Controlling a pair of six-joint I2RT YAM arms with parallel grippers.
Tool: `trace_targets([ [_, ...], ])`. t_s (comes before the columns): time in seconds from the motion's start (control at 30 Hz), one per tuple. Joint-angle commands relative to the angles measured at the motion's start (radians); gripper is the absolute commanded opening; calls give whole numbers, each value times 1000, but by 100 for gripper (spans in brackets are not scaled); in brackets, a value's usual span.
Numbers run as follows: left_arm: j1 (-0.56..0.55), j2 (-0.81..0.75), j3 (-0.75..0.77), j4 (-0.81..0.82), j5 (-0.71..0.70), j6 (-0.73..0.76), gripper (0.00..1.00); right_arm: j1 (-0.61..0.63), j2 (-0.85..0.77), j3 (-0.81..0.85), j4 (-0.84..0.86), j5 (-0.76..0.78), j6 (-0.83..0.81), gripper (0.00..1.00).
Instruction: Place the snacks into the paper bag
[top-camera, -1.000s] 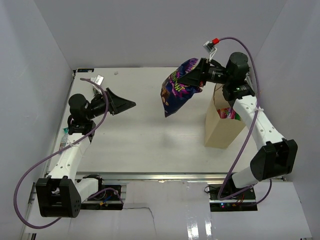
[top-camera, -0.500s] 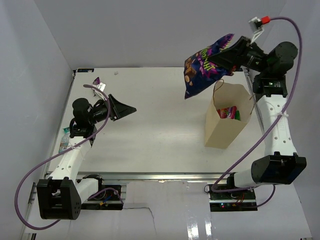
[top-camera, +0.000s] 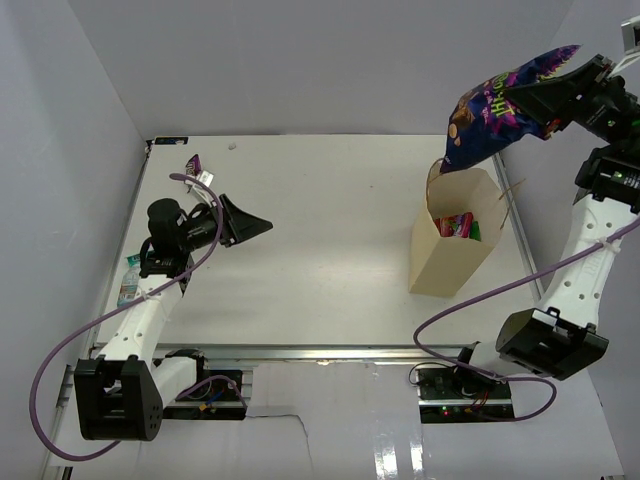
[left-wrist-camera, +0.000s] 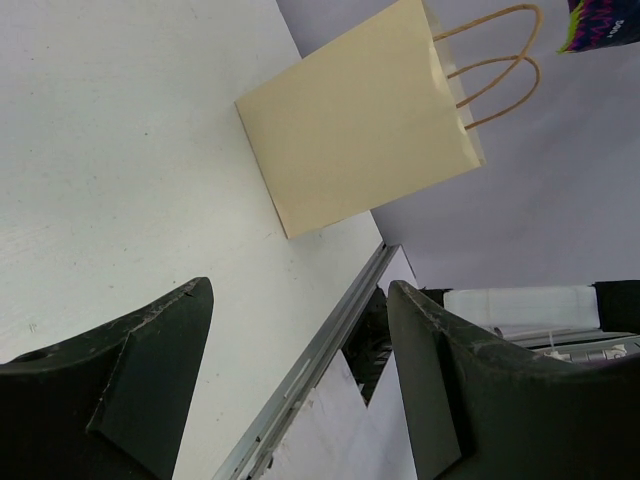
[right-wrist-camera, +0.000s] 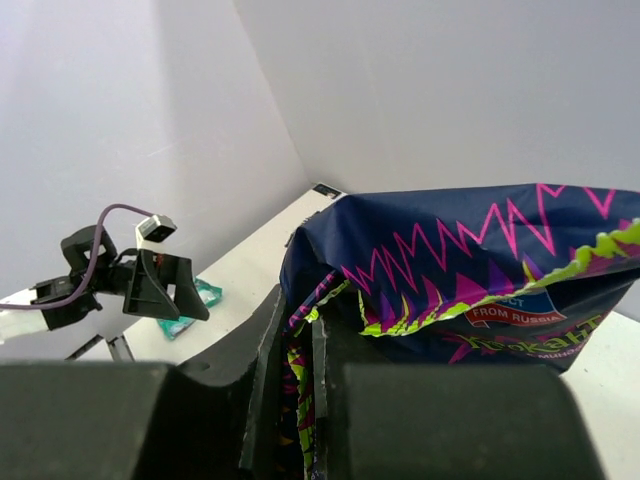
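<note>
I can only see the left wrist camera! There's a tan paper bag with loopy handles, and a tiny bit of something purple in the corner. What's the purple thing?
Observer: It's a big purple snack bag. The right gripper is pinching its top and holding it up in the air by the paper bag.
Operator: Ooh! Is anything inside the paper bag already?
Observer: Yes. The top camera looks into its open mouth, and a pink-red packet is lying in there.
Operator: Are there more snacks lying on the table?
Observer: A pale teal packet lies at the left edge of the table.
</note>
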Motion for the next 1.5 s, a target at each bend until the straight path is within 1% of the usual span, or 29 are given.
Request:
trace_targets([
  [0.0, 6, -34, 0, -68, -22, 80, 81, -58, -73, 59, 75, 2, -20, 8],
  [0.07, 6, -36, 3, -87, -30, 97, 81, -72, -88, 52, 9, -11, -86, 8],
  [0.1, 6, -36, 3, -99, -31, 109, 80, -74, -107, 52, -79, -20, -127, 8],
  [0.13, 6, -39, 1, -102, -34, 113, 81, -74, -116, 49, -120, -25, -207, 8],
  [0.2, 6, -36, 0, -111, -39, 119, 81, -72, -145, 42, -204, -29, -294, 8],
  [0.23, 6, -36, -2, -114, -43, 123, 81, -74, -154, 37, -293, -32, -381, 8],
  [0.3, 6, -36, -2, -119, -45, 126, 80, -74, -177, 19, -368, -35, -463, 8],
  [0.33, 6, -36, -3, -122, -46, 129, 81, -74, -183, 8, -460, -35, -500, 8],
  [0.47, 6, -38, 0, -140, -56, 140, 81, -74, -209, -60, -595, -8, -685, 8],
  [0.73, 8, -47, 11, -173, -62, 152, 81, -55, -222, -156, -728, 47, -881, 8],
  [0.9, 6, -50, 11, -173, -62, 156, 81, -52, -226, -181, -770, 83, -942, 8],
  [1.07, 8, -42, 20, -173, -69, 157, 80, -40, -228, -195, -823, 124, -1046, 8],
  [1.1, 8, -41, 23, -201, -71, 159, 81, -36, -228, -201, -838, 127, -1066, 8],
  [1.2, 8, -31, 40, -217, -91, 163, 81, -13, -245, -228, -886, 152, -1132, 8],
  [1.37, 8, -1, 86, -237, -155, 157, 83, 46, -269, -267, -948, 201, -1217, 13],
  [1.47, 9, 25, 115, -232, -180, 146, 84, 58, -280, -293, -949, 222, -1229, 19],
])
